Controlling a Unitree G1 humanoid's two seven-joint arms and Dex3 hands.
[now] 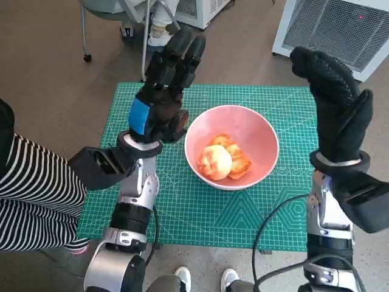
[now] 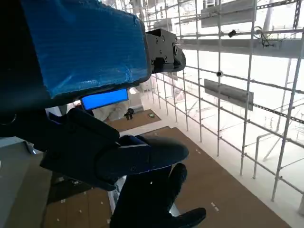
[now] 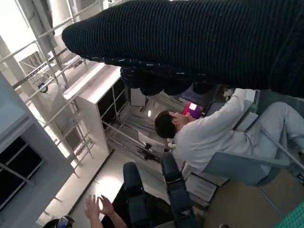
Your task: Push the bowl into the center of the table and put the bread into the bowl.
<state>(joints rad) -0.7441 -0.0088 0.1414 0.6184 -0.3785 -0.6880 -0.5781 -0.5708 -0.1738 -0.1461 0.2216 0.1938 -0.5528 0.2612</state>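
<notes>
In the head view a pink round bowl (image 1: 232, 146) is seen near the middle of a green gridded cutting mat (image 1: 267, 207) that covers the small table. Inside the bowl lie pieces of golden-brown bread (image 1: 234, 159) and a paler round bun (image 1: 214, 162), touching one another.

The left hand (image 1: 165, 91), black with blue tape over its back, is raised above the mat just beside the bowl's rim; its fingers are stretched out and apart, and nothing is held. The right hand (image 1: 337, 103), in a black knitted glove, is raised above the mat's other edge, well apart from the bowl, its fingers extended and holding nothing.

Neither bowl nor bread is shown by the wrist views. In the left wrist view the left hand's taped back, its empty black fingers (image 2: 142, 156) and a white metal frame (image 2: 218, 95) are seen. In the right wrist view the glove forms a dark band, and beyond it a seated person in a white top (image 3: 209, 137) is visible. Striped trouser legs are shown only in the head view.
</notes>
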